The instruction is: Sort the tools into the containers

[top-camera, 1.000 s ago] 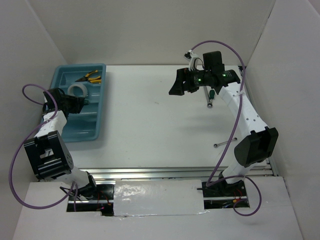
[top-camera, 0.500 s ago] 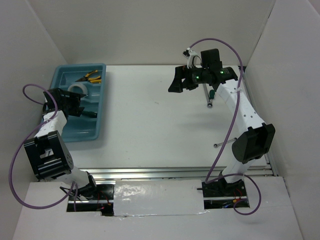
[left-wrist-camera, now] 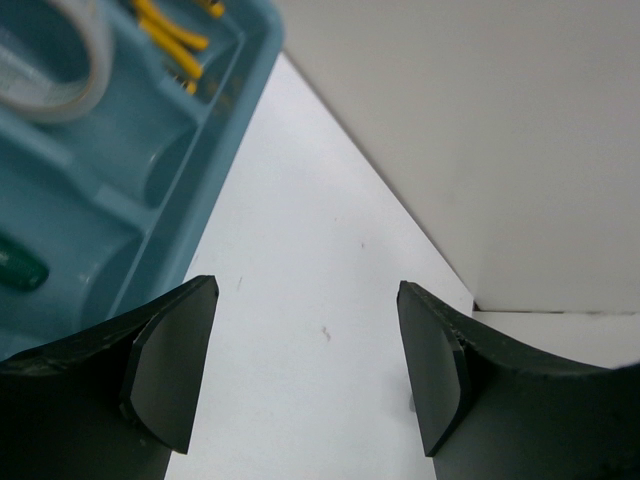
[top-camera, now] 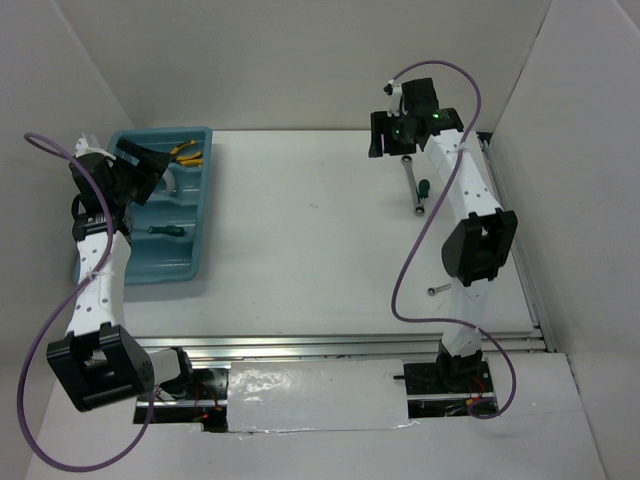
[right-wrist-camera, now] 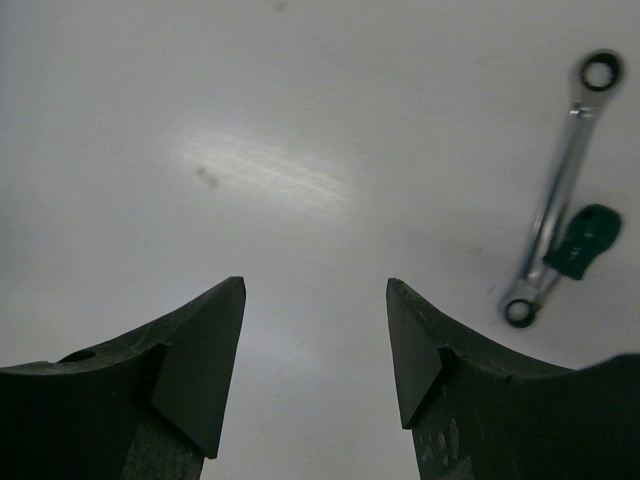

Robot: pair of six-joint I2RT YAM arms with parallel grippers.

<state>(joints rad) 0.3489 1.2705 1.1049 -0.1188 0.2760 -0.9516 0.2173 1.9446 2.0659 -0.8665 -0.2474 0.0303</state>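
Note:
The light blue tray (top-camera: 140,262) stands at the far left. In it lie yellow-handled pliers (top-camera: 183,152), a white tape ring (top-camera: 168,182) and a green-handled screwdriver (top-camera: 166,229). My left gripper (top-camera: 152,163) hangs open and empty above the tray's far end. The left wrist view shows the tray (left-wrist-camera: 190,215), pliers (left-wrist-camera: 172,38), tape ring (left-wrist-camera: 75,70) and screwdriver handle (left-wrist-camera: 18,265) left of my open gripper (left-wrist-camera: 305,375). My right gripper (top-camera: 384,138) is open and empty at the far right. A silver wrench (top-camera: 411,180) and a small green-handled tool (top-camera: 424,188) lie near it. The right wrist view shows the wrench (right-wrist-camera: 562,180) and green tool (right-wrist-camera: 582,240) right of my gripper (right-wrist-camera: 315,300).
A second small silver wrench (top-camera: 438,290) lies on the table near the right arm. White walls enclose the table at the back and both sides. A metal rail (top-camera: 330,345) runs along the near edge.
My left gripper has lifted up and back from the tray's middle, and the green screwdriver now shows lying in the tray. My right gripper has swung right and back towards the far wall.

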